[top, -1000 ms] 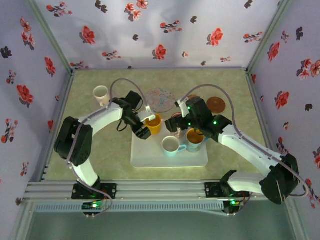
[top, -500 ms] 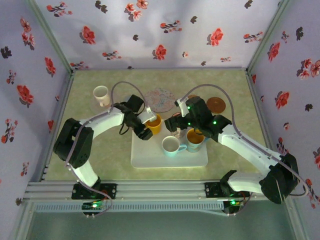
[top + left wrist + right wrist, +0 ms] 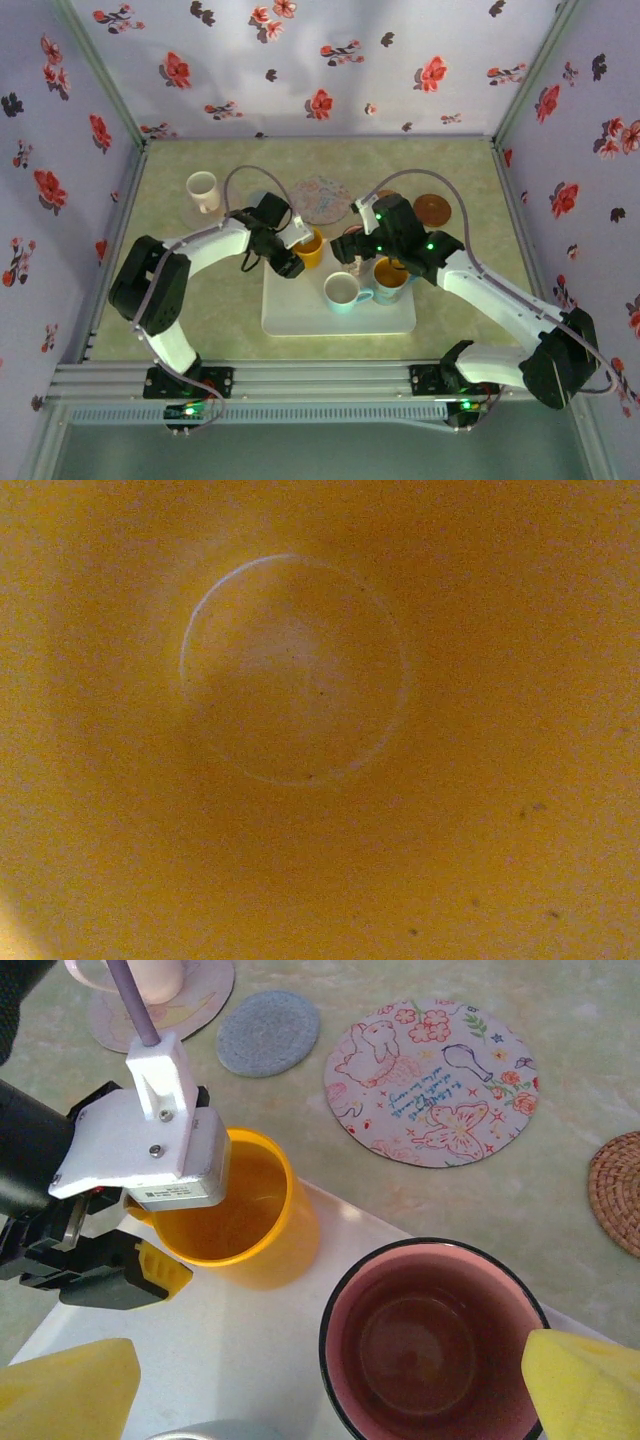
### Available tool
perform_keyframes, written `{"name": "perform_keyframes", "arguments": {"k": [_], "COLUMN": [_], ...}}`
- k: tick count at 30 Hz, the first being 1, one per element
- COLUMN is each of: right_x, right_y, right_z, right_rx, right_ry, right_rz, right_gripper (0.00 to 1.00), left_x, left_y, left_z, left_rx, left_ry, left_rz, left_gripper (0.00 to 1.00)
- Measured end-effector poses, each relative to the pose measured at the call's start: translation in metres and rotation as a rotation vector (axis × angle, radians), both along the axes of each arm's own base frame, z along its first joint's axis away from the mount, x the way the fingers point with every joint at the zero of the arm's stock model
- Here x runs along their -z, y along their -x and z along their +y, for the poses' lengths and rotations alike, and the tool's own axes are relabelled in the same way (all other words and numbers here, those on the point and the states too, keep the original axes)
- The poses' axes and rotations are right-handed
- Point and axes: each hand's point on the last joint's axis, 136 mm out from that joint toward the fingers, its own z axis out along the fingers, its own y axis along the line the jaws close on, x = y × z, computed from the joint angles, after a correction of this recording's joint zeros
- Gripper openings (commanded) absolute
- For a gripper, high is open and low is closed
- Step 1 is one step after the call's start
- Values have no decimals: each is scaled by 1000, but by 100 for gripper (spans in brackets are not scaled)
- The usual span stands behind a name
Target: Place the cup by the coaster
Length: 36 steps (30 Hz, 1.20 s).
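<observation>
The yellow cup [image 3: 308,248] is standing on the far-left corner of the white tray [image 3: 300,312]. My left gripper [image 3: 292,255] is straddling its handle; whether it is already clamping, I cannot tell. Next I am needing a firm grip, then a lift toward the grey coaster [image 3: 268,1030] beyond the tray.

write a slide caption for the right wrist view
Left pincer at the yellow cup on the white tray, floral coaster beyond

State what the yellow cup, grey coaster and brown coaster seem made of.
Yellow cup: likely plastic, smooth with a soft sheen and a thin rim. Grey coaster: probably felt, matte and fuzzy. Brown coaster: apparently woven rattan or similar fibre, coiled ridges.
</observation>
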Motion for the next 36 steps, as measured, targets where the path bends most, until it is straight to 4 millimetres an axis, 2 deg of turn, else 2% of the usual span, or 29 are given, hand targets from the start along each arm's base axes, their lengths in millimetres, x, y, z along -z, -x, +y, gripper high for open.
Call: {"name": "perform_keyframes", "arguments": {"k": [9,21,28,30,36], "right_x": [1,2,1,0,0], "right_y": [0,-1,-2,-2,-2], "right_z": [-2,-3,-2,-2,-2], "right_rx": [4,9,8,8,8], "right_ry": [1,3,-2,-4,-8], "right_rz": [-2,0,-6,-9,-13], "right_gripper": [99,99,99,99,99], "left_x": [1,1,2,2,1], "left_y": [-1,0,1,2,-1], "left_z": [1,-1,-1,-2,-3], "left_rx": [-4,9,15,20,15], "left_ry": [-7,-20,-31,-32,-34], "left_rz": [-6,-18,-19,-18,-25], "left_gripper": [44,35,24,18,14]}}
